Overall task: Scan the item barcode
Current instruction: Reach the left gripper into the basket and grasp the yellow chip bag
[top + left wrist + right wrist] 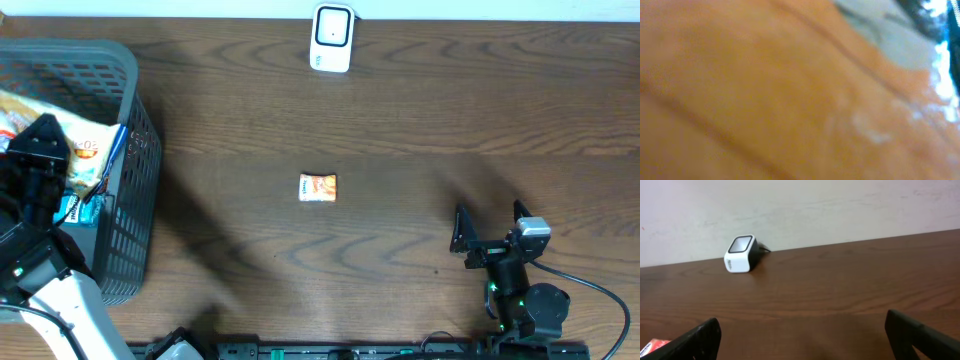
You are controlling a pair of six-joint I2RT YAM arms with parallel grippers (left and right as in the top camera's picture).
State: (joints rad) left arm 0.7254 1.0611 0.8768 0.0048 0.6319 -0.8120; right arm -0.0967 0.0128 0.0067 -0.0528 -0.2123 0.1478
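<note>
Two arms share the dark wooden bench [400, 120], and only one is working. The left claw [45, 135] is raised over the grey plastic mesh basket [135, 180] at the bench's left edge, right at a crinkled orange-and-white snack packet. Its own camera is filled by a blurred orange surface [765, 100], probably a packet pressed close. I cannot tell whether the fingers are closed on anything.

The right claw [490, 222] hangs at the near right with jaws wide apart and empty, likely parked to leave the middle free.

A small orange foil packet [318, 187] lies flat mid-bench, well apart from everything. The white barcode scanner [332, 38] stands at the far edge by the wall, window facing inward, so an item can be presented from the open centre. The basket's tall walls are the one tight spot for lifting out.
</note>
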